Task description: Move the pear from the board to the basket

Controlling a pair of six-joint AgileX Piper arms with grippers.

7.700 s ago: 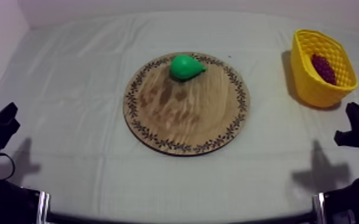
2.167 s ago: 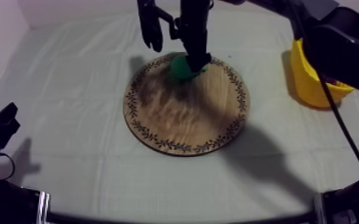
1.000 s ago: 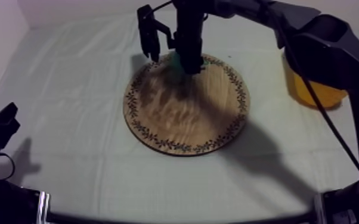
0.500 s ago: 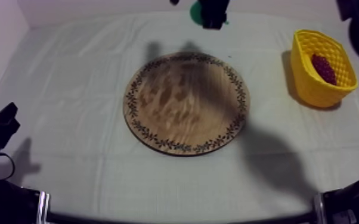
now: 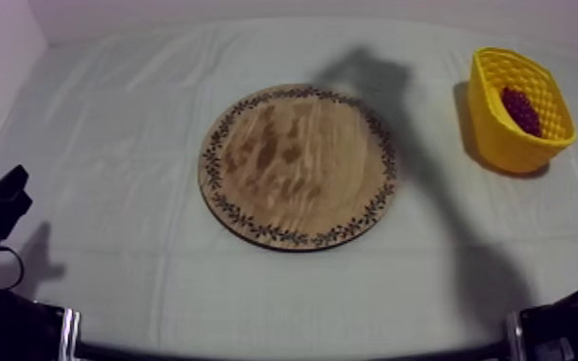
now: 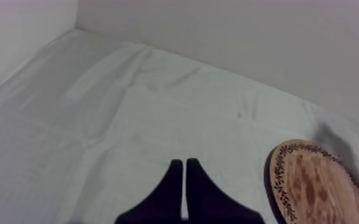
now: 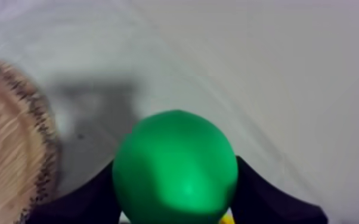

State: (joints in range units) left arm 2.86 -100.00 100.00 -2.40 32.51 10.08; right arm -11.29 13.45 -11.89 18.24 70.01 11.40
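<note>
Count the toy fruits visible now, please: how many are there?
2. The pear is clamped in the right gripper, above the cloth. The bunch of grapes lies in the yellow basket. Others may be hidden beneath the grapes.

I can read no text, label, brand or number on anything in my views. The wooden board [image 5: 298,168] has a leaf ornament round its rim, but no letters. The yellow basket [image 5: 499,144] at the far right is plain lattice, and the cloth [image 5: 110,144] is unprinted.
</note>
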